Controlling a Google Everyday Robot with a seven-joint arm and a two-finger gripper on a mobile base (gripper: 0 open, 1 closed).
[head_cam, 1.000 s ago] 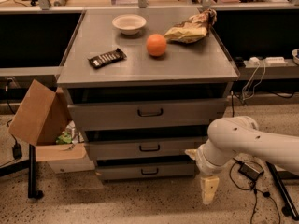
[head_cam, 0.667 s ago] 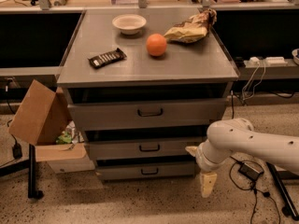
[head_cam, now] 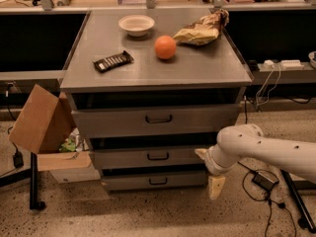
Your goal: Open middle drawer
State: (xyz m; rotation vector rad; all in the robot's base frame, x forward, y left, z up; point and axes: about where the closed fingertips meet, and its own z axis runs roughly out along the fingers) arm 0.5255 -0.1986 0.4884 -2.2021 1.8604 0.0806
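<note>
Speckled floor, grey cabinet (head_cam: 197, 68) as reference. Cardboard box (head_cam: 39, 117) leans at the cabinet's left side. Middle drawer (head_cam: 123, 158) sits between the cabinet's tall top front and slim bottom front, dark handle centred. Gripper (head_cam: 215, 181) hangs at the cabinet's lower right front corner, beside that drawer's right end; it is wide open.

The gripper (head_cam: 216, 187) hangs just beside the cabinet's (head_cam: 197, 68) lower right front corner, pointing down. On the cabinet's face, the middle drawer (head_cam: 123, 158) shows its loop handle (head_cam: 158, 156) untouched.
</note>
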